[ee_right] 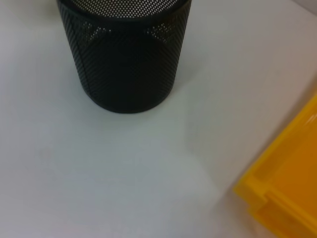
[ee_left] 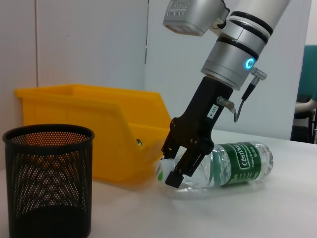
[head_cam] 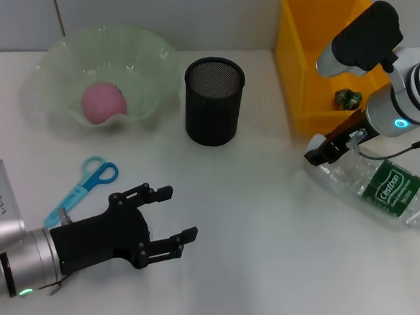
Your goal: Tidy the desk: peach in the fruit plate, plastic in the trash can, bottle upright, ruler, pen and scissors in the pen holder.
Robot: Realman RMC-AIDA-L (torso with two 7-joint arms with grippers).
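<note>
Right gripper (head_cam: 318, 152) clamped on cap end of Cestbon water bottle (head_cam: 381, 185), lying on its side near table's right edge beside yellow bin (head_cam: 302, 70). Left gripper (head_cam: 173, 220) open, hovering near front-left corner, beside blue scissors (head_cam: 86, 181).

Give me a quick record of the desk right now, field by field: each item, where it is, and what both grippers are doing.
peach: in the fruit plate
bottle: lying on its side beside the yellow bin
scissors: flat on the desk, near the left gripper
pen holder: upright, mid-desk
left gripper: open, holding nothing
right gripper: at the bottle's cap end, fingers around the neck
</note>
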